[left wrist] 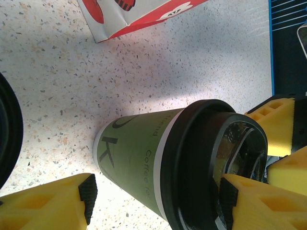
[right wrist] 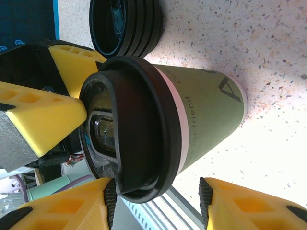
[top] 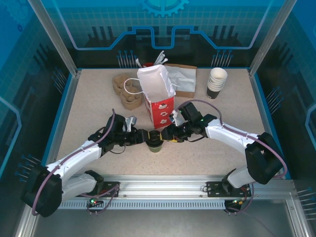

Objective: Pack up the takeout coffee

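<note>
Takeout coffee (top: 154, 145) upright on table (top: 94, 106), frame centre, just below paper bag (top: 159, 101). Left jaws, right jaws both parted, straddling it.

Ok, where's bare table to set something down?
Free: the table left of the cup carriers, the right side in front of the cup stack, the near strip before the coffee cup. Crowded: around that cup and the paper bag.

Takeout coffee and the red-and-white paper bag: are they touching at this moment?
Apart. The left wrist view shows the takeout coffee standing short of the paper bag, with a stretch of bare table between them.
</note>
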